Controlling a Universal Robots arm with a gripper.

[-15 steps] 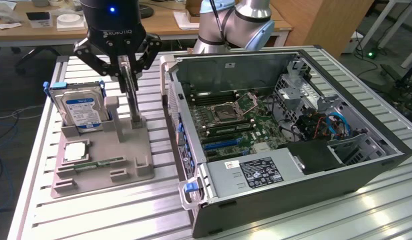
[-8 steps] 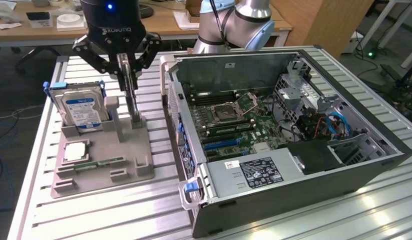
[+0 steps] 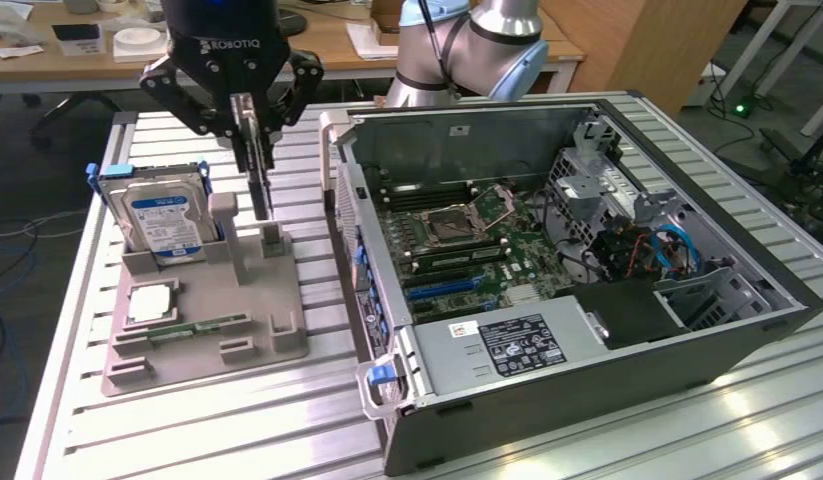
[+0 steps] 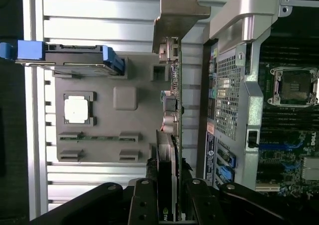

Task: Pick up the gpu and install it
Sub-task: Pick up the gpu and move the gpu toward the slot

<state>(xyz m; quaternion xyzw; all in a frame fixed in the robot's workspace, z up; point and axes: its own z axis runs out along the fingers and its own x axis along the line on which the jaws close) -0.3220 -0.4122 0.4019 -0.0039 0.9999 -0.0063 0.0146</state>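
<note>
Ribbed alu worktop [image 3: 184, 430]. Open metal PC case [image 3: 731, 340], green motherboard [image 3: 465, 245] inside. Grey moulded holder [image 3: 251, 300]: silver hard drive [image 3: 164, 215] upright, RAM strip [image 3: 198, 328] flat. Thin flat gpu [image 3: 260, 175] edge-on, long axis level, over holder beside case. Black fingers [image 4: 143, 202] pinch gpu toward the end away from its bracket.

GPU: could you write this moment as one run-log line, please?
step: pick up gpu | gripper: shut on gpu | gpu: upright, over grey holder | computer case: open, gpu not yet installed
</note>
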